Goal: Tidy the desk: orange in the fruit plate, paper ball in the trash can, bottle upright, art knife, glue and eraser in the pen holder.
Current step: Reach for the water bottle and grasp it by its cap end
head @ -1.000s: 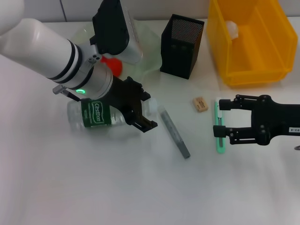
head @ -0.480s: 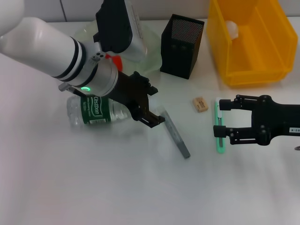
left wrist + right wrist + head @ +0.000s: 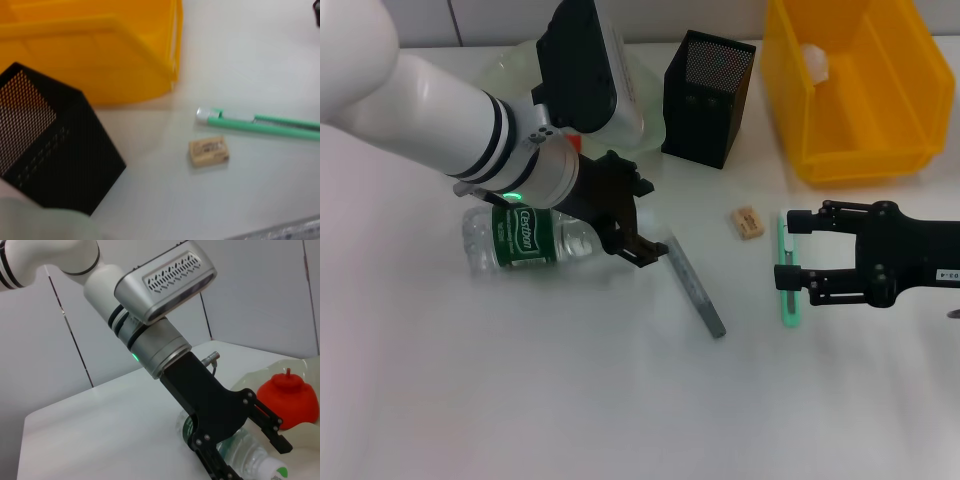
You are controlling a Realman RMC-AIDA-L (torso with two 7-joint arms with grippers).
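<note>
The bottle [image 3: 525, 238] lies on its side on the desk [image 3: 570, 400]. My left gripper [image 3: 648, 225] is open at its cap end, one finger on each side of the neck; the right wrist view shows this too, with the bottle [image 3: 245, 450] between the spread fingers. The orange [image 3: 287, 395] sits in the fruit plate [image 3: 255, 377]. A paper ball [image 3: 815, 62] is inside the trash can [image 3: 850, 100]. The eraser [image 3: 747, 222], a grey stick [image 3: 695, 285] and a green stick [image 3: 787, 300] lie on the desk. My right gripper [image 3: 790, 253] is open, fingertips at the green stick.
The pen holder [image 3: 705, 95] stands behind the eraser, between the fruit plate [image 3: 645, 115] and the trash can. The left wrist view shows the pen holder [image 3: 50, 150], trash can [image 3: 90, 50], eraser [image 3: 209, 151] and green stick [image 3: 260, 121].
My left gripper has slid along the bottle toward its cap end, uncovering the label. The bottle still lies flat. The right arm has not moved.
</note>
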